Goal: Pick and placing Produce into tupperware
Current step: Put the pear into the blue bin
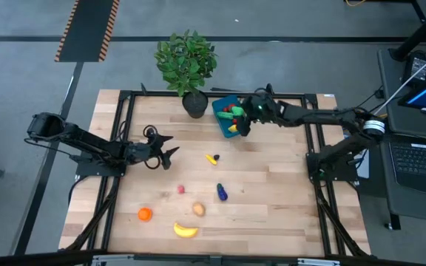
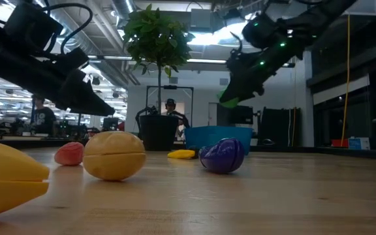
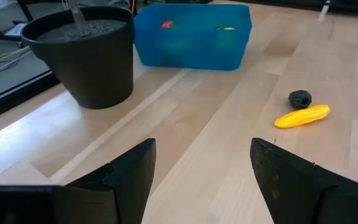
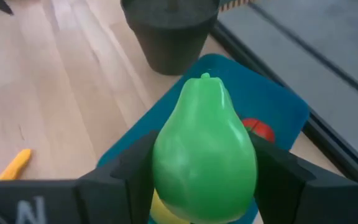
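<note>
Green pear (image 4: 204, 152) is being gripped by right gripper (image 4: 197, 168), directly above blue tub (image 4: 272, 106), stem up; tub's at table's 12 o'clock. Left gripper (image 3: 197, 168) is being held open, empty, approx. 9 o'clock.

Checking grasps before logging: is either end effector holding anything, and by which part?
The right end effector grips a glossy green pear-shaped toy fruit by its wide sides, above the blue plastic tupperware. The left end effector holds nothing.

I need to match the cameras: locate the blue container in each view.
High: container at the table's far edge, right of the plant pot.
Low: centre background, right of the pot.
Left wrist: top centre, beside the pot.
Right wrist: under the held green fruit.
Landmark: the pot.
</note>
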Action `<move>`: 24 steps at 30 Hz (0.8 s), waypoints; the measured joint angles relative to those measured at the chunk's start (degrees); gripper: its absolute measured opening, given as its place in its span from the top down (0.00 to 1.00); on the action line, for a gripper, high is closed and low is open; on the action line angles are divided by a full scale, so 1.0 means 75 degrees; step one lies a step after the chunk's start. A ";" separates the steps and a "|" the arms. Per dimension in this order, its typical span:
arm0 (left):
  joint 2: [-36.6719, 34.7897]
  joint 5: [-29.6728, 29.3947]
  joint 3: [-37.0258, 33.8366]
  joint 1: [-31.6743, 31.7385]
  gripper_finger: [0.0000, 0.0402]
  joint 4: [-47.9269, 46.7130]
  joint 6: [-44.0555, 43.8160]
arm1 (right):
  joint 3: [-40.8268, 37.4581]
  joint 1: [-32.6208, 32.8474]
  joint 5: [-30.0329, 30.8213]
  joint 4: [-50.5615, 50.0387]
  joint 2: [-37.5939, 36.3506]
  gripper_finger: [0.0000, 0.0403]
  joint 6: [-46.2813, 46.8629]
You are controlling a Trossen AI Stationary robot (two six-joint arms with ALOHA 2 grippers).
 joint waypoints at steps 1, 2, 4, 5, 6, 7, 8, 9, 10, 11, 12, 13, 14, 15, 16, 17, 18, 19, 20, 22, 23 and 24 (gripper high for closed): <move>0.0000 0.0001 0.0000 0.0000 0.37 -0.0008 0.0000 | 0.0208 -0.0092 -0.0065 -0.0258 0.0131 0.48 -0.0064; 0.0000 0.0000 0.0000 0.0000 0.37 -0.0008 0.0000 | 0.0408 -0.0181 -0.0169 -0.0515 0.0269 0.48 -0.0118; 0.0000 0.0001 0.0000 0.0000 0.37 -0.0041 0.0000 | 0.0770 -0.0327 -0.0429 -0.0817 0.0513 0.48 -0.0156; 0.0000 0.0000 0.0000 0.0000 0.37 -0.0093 0.0000 | 0.0936 -0.0398 -0.0619 -0.0988 0.0628 0.48 -0.0208; 0.0000 -0.0002 0.0000 0.0000 0.37 -0.0158 0.0000 | 0.1105 -0.0455 -0.0836 -0.1140 0.0741 0.48 -0.0290; 0.0000 0.0001 0.0000 0.0000 0.37 -0.0222 0.0000 | 0.1278 -0.0511 -0.1015 -0.1306 0.0858 0.48 -0.0338; 0.0000 0.0001 0.0000 0.0000 0.37 -0.0290 -0.0003 | 0.1438 -0.0551 -0.1123 -0.1511 0.0963 0.48 -0.0390; 0.0000 0.0001 0.0000 0.0000 0.37 -0.0356 -0.0006 | 0.1609 -0.0595 -0.1185 -0.1756 0.1068 0.48 -0.0465; 0.0000 0.0001 0.0000 -0.0003 0.37 -0.0385 -0.0006 | 0.1783 -0.0627 -0.1191 -0.2029 0.1163 0.48 -0.0525; 0.0000 0.0001 0.0000 -0.0002 0.37 -0.0390 -0.0006 | 0.1954 -0.0654 -0.1190 -0.2283 0.1247 0.48 -0.0558; 0.0000 0.0002 0.0000 -0.0003 0.37 -0.0393 -0.0006 | 0.2130 -0.0681 -0.1188 -0.2504 0.1325 0.48 -0.0590; 0.0000 0.0034 0.0000 0.0000 0.37 -0.0404 -0.0003 | 0.2301 -0.0694 -0.1190 -0.2712 0.1402 0.48 -0.0678; 0.0000 0.0101 0.0000 0.0000 0.37 -0.0407 -0.0003 | 0.2466 -0.0699 -0.1229 -0.2935 0.1470 0.48 -0.0754; 0.0000 0.0137 0.0000 -0.0003 0.37 -0.0407 -0.0003 | 0.2621 -0.0701 -0.1363 -0.3170 0.1545 0.48 -0.0862; 0.0000 0.0152 0.0000 -0.0003 0.37 -0.0409 -0.0003 | 0.2766 -0.0697 -0.1526 -0.3366 0.1633 0.48 -0.0942; 0.0000 0.0151 0.0000 -0.0003 0.37 -0.0417 -0.0003 | 0.2895 -0.0689 -0.1662 -0.3501 0.1706 0.48 -0.0978; 0.0000 0.0153 0.0000 -0.0003 0.37 -0.0431 -0.0003 | 0.3007 -0.0686 -0.1754 -0.3623 0.1774 0.48 -0.1012; 0.0000 0.0153 0.0000 -0.0003 0.37 -0.0441 -0.0003 | 0.3106 -0.0680 -0.1840 -0.3719 0.1829 0.48 -0.1064; 0.0000 0.0153 0.0000 -0.0003 0.37 -0.0442 -0.0003 | 0.3178 -0.0681 -0.1948 -0.3772 0.1897 0.48 -0.1098; 0.0000 0.0153 0.0000 -0.0003 0.37 -0.0448 -0.0003 | 0.3219 -0.0689 -0.2093 -0.3779 0.2009 0.48 -0.1108; 0.0000 0.0155 0.0000 -0.0003 0.37 -0.0454 -0.0003 | 0.3219 -0.0692 -0.2203 -0.3782 0.2081 0.48 -0.1108; 0.0000 0.0153 0.0000 -0.0003 0.37 -0.0457 -0.0003 | 0.3219 -0.0695 -0.2237 -0.3776 0.2148 0.48 -0.1108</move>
